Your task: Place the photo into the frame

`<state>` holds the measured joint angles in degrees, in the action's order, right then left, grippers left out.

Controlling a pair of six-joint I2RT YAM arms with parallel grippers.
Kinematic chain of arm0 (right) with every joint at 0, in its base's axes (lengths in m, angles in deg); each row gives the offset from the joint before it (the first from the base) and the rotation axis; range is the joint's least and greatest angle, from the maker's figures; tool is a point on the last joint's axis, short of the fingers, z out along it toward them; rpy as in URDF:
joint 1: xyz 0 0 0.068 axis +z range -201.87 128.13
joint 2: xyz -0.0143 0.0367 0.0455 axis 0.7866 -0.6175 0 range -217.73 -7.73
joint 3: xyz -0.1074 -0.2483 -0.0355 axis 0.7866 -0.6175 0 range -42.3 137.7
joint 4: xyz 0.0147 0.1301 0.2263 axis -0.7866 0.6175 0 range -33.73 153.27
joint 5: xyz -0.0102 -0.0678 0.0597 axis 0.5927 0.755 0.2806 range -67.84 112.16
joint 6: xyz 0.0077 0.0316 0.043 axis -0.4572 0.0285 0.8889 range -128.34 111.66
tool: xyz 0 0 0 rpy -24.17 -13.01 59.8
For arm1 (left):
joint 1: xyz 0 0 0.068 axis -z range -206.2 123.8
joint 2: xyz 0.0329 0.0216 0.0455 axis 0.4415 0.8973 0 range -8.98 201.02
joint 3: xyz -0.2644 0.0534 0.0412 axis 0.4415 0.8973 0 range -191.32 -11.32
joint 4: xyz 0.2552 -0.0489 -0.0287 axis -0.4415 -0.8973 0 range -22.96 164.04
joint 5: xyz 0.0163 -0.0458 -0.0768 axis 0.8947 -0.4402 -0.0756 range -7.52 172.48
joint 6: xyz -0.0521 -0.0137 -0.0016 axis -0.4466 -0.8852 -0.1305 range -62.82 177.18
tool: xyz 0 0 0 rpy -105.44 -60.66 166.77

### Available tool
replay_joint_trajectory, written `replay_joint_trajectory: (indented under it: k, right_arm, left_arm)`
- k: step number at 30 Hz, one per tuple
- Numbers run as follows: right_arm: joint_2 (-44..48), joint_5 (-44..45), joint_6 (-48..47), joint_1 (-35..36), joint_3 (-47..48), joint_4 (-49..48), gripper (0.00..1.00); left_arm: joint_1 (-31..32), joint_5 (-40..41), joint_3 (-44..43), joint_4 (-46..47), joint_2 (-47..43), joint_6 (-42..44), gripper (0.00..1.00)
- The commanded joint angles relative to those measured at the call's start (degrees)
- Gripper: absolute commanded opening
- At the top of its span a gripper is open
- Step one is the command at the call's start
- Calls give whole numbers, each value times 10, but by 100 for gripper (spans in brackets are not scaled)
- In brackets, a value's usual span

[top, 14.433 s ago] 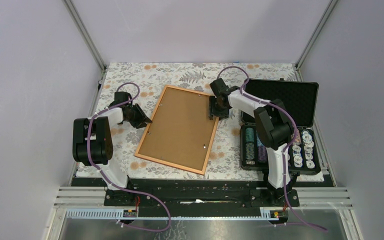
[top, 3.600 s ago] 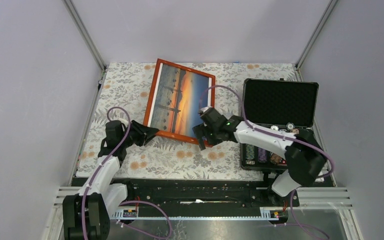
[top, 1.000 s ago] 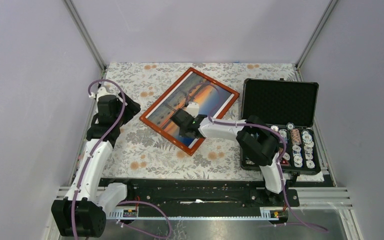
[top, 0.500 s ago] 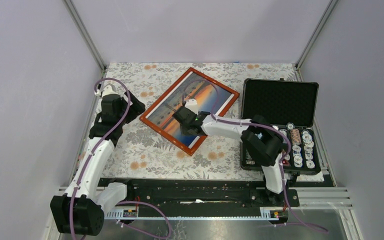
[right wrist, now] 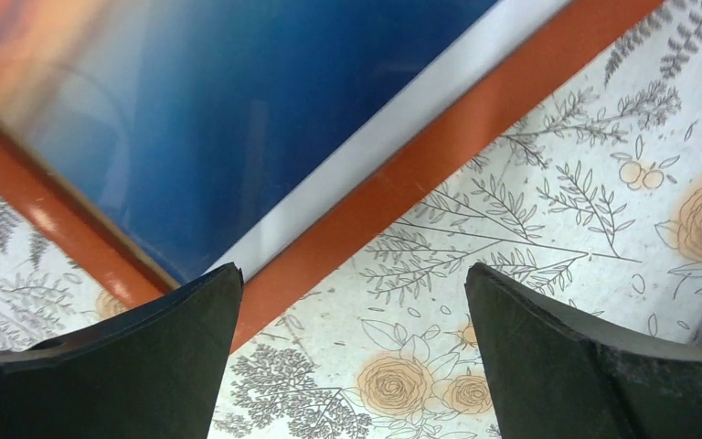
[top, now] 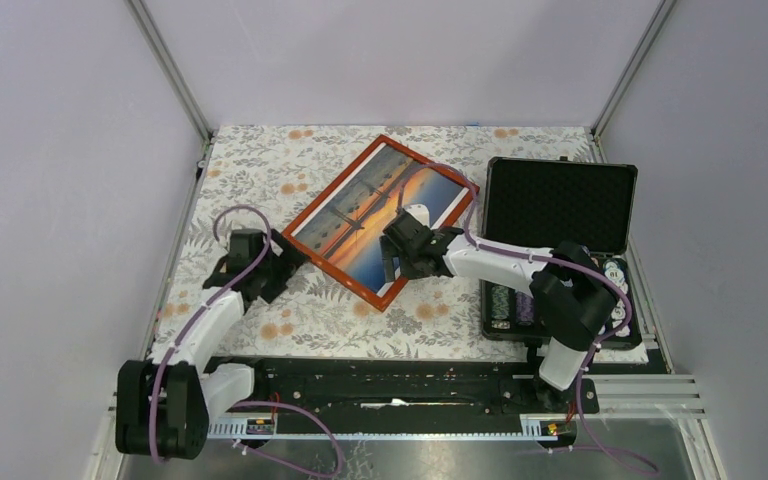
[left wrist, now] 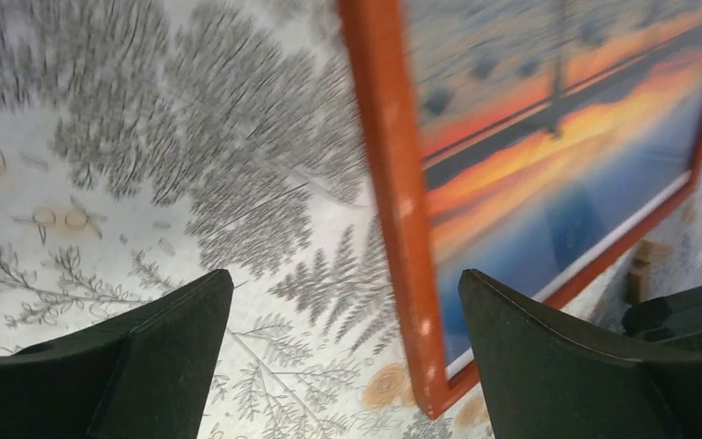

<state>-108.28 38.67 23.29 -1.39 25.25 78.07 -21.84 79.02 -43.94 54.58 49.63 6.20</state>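
Since the photo (top: pixel 365 212) is seated inside the frame (left wrist: pixel 389 183) on the tabletop (top: pixel 260 165), both jaws are spread wide, gripping nothing

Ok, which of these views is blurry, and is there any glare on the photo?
Left wrist: motion-smeared, the frame and cloth ferns streak. Right wrist: cloth print crisp, the photo softer toward the upper left, no strong glare. Top: sharp, evenly lit, no hard shadows.
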Motion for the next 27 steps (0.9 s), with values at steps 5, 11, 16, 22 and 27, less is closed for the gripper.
replay_joint_trajectory:
  k: [5,11,16,22,27]
  right_arm:
    - [27,-54,50,-18,-51,-72,100]
    - [-7,-79,62,-25,-55,-117,100]
    - [-85,-123,82,-25,-7,-130,87]
    - [-109,-119,148,12,-40,-144,70]
    - [-115,-127,170,39,-61,-155,65]
  left_arm:
    - [7,-68,72,232,120,-123,99]
    - [13,-28,22,308,230,-169,99]
    - [16,3,-38,286,296,-142,99]
    - [44,-22,-88,274,368,-118,98]
    - [90,3,-129,268,390,-95,98]
